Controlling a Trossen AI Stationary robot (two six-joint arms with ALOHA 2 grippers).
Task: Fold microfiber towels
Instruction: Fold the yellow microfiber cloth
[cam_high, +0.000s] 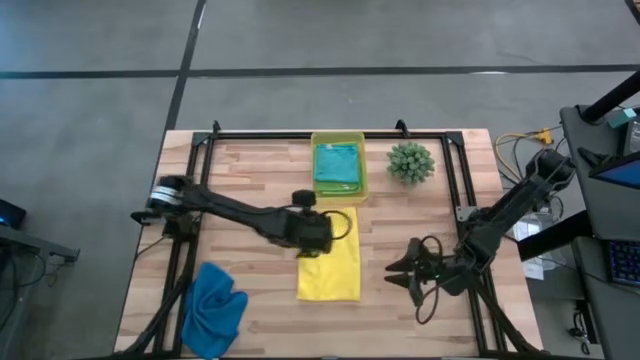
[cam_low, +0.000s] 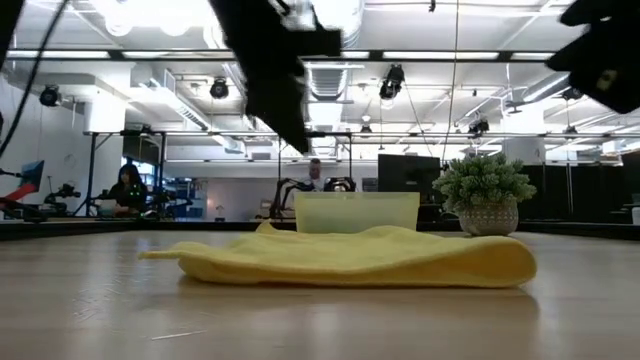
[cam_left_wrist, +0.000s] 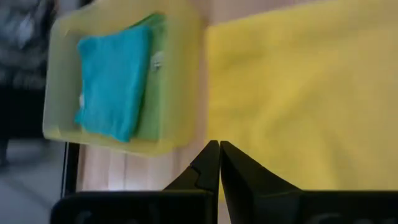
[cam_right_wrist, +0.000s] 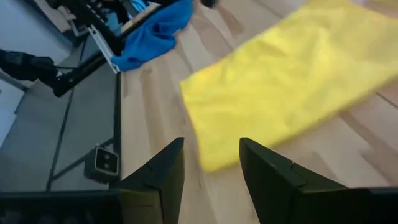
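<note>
The yellow towel (cam_high: 330, 265) lies folded in a long rectangle in the middle of the table and also shows in the low view (cam_low: 360, 258). My left gripper (cam_left_wrist: 219, 152) is shut and empty, raised above the towel's far left corner (cam_high: 318, 235). My right gripper (cam_right_wrist: 211, 149) is open and empty, to the right of the towel (cam_high: 402, 270) and pointing toward it. The teal towel (cam_left_wrist: 112, 81) lies folded on the lime green towel (cam_left_wrist: 152, 93) in the bin. The blue towel (cam_high: 215, 305) lies crumpled at the near left corner.
The translucent yellow-green bin (cam_high: 338, 140) stands at the far middle of the table, just beyond the yellow towel. A small spiky green plant (cam_high: 410, 162) stands to its right. A black frame (cam_high: 300, 133) runs along the table's far and side edges.
</note>
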